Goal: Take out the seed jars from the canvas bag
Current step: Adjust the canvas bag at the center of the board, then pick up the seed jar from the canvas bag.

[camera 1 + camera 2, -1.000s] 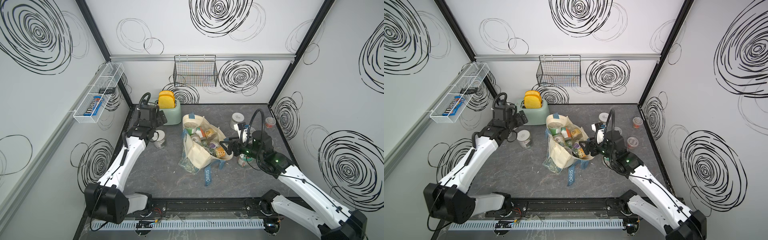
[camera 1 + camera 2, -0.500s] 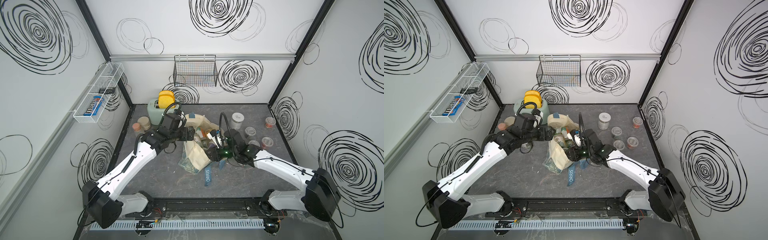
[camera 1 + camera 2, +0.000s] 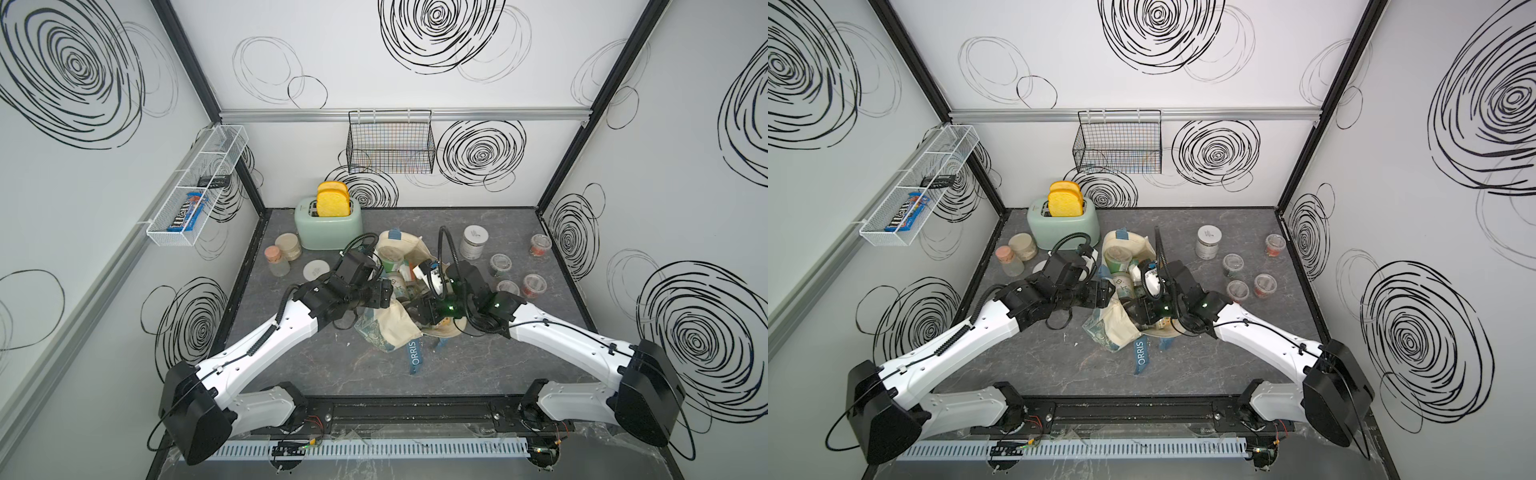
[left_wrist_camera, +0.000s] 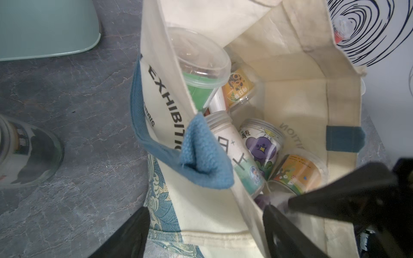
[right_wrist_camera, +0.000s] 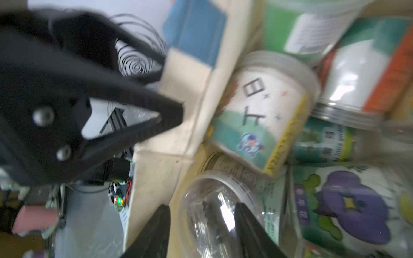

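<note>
The cream canvas bag (image 3: 399, 328) (image 3: 1117, 328) lies open mid-table with several seed jars inside. My left gripper (image 3: 386, 293) (image 4: 205, 208) is open and straddles the bag's side wall (image 4: 212, 212), one finger inside. My right gripper (image 3: 411, 307) (image 5: 202, 206) reaches into the bag's mouth, its jaws apart on either side of a clear-lidded seed jar (image 5: 207, 223). A strip of canvas shows between one finger and the lid. A white-labelled jar (image 5: 263, 111) (image 4: 237, 152) and a purple-cartoon jar (image 5: 348, 207) (image 4: 261, 147) lie close by. Several small seed jars (image 3: 534, 286) stand right of the bag.
A mint toaster (image 3: 328, 226) with yellow toast stands behind the bag. Two frosted jars (image 3: 288, 246) are at its left and a white-lidded jar (image 3: 316, 270) is in front of it. A taller white-lidded jar (image 3: 473, 242) stands at the back right. The bag's blue strap (image 3: 413, 353) trails toward the front.
A second ago the left arm was back by the toaster and the right arm was over the jars at the right. Both have come in to the bag and stayed there.
</note>
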`<move>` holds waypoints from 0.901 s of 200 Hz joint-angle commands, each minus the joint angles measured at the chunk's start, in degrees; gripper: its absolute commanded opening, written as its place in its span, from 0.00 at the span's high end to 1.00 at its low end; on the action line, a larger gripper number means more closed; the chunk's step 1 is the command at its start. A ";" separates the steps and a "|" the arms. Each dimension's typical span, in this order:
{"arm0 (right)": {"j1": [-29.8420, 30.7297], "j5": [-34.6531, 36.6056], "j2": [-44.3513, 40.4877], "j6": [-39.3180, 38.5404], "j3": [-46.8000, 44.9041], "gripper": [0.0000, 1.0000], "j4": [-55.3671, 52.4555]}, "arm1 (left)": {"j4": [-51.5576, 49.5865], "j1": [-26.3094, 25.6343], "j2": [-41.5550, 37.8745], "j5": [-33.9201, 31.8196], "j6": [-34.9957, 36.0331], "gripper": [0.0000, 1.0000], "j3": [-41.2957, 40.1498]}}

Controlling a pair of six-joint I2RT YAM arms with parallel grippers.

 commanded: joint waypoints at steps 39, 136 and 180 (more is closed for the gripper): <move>-6.74 0.49 9.67 -0.50 11.59 0.26 2.34 | -1.82 -0.55 -2.11 -0.91 0.02 0.19 -3.15; -4.44 7.64 30.43 -2.25 31.85 0.03 -1.68 | -1.47 0.47 -2.97 -0.75 0.59 0.19 -4.04; -3.24 13.24 34.62 0.53 33.86 0.06 -1.95 | -1.38 1.54 -4.02 -0.23 0.90 0.19 -4.56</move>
